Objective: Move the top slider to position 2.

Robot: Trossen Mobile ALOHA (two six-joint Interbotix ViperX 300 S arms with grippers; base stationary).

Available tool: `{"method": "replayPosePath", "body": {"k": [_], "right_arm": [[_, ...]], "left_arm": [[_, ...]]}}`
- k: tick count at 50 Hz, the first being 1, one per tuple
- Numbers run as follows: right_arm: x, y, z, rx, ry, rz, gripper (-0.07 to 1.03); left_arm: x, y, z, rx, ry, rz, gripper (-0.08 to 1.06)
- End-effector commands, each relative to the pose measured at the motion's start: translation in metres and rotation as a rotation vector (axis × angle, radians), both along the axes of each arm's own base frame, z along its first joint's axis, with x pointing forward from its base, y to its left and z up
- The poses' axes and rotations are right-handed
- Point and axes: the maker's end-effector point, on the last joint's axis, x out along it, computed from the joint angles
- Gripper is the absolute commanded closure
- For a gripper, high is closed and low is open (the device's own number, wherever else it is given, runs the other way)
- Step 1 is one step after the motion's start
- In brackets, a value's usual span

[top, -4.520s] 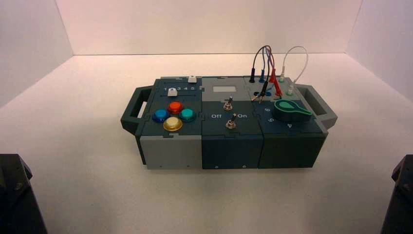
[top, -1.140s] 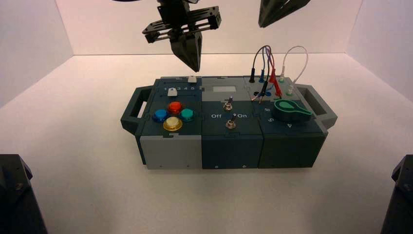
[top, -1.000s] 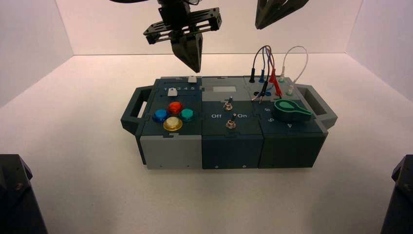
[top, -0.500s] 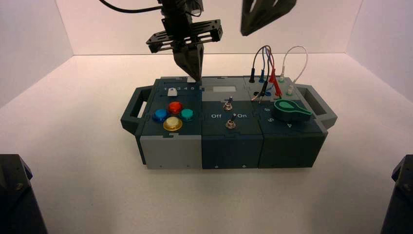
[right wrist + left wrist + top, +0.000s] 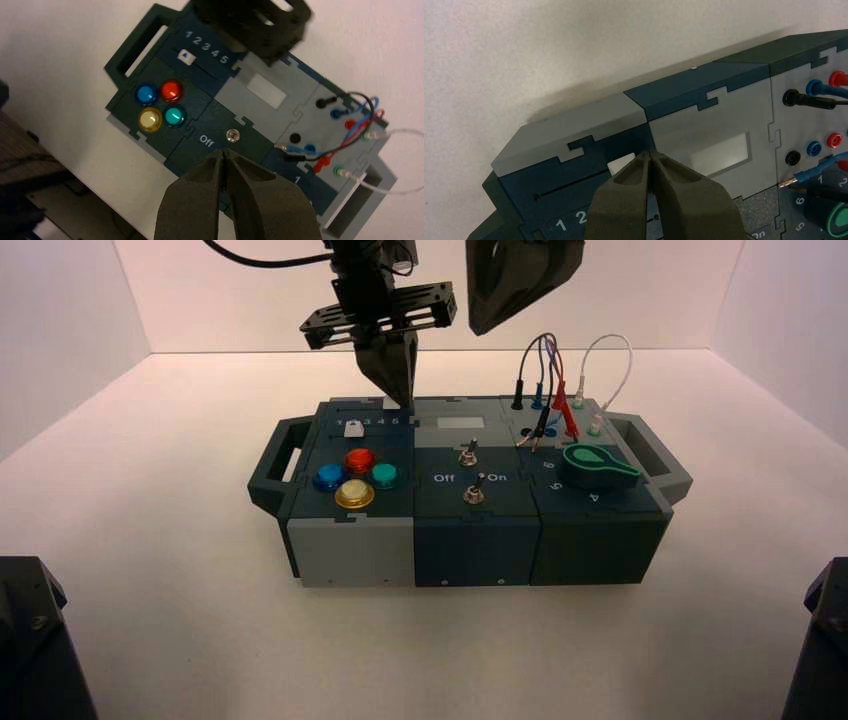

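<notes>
The top slider (image 5: pixel 620 164) is a small white cap at the right end of its plain dark track (image 5: pixel 569 184), along the box's back edge. My left gripper (image 5: pixel 650 155) is shut, and its tips stand right beside the cap on the side towards the grey display panel. From above, the left gripper (image 5: pixel 402 398) hangs over the box's back left part and partly hides the top slider (image 5: pixel 390 402). The numeral 2 (image 5: pixel 581 217) shows in the printed row under the track. My right gripper (image 5: pixel 482 328) is shut and hovers high above the box's middle, holding nothing.
A second white slider knob (image 5: pixel 186 57) sits under numerals 1 to 5. In front of it are several coloured buttons (image 5: pixel 357 477). Two toggle switches (image 5: pixel 471 471), a green knob (image 5: pixel 597 466) and plugged wires (image 5: pixel 556 390) fill the box's middle and right. Handles (image 5: pixel 275 466) stick out at both ends.
My left gripper has come down from above the box until its tips stand at the top slider's cap. The right gripper has shifted left and lower into view.
</notes>
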Motion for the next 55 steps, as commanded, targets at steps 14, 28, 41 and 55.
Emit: {"method": "replayPosePath", "body": {"k": [14,28,41,55], "right_arm": [[-0.009,0.012,0.011,0.002,-0.043,0.073,0.98],[-0.017,0.014,0.009,-0.008,-0.045,0.113,0.98],[-0.026,0.022,0.011,-0.008,-0.054,0.165,0.98],[-0.033,0.027,0.013,-0.006,-0.059,0.198,0.98]], "left_arm": [[0.001,0.0,0.009,-0.002,-0.02,-0.013,1.01],[-0.004,0.004,0.011,0.004,-0.022,-0.018,1.01],[-0.004,0.01,0.015,0.004,-0.029,-0.015,1.01],[-0.004,0.017,0.019,0.002,-0.035,-0.003,1.01]]}}
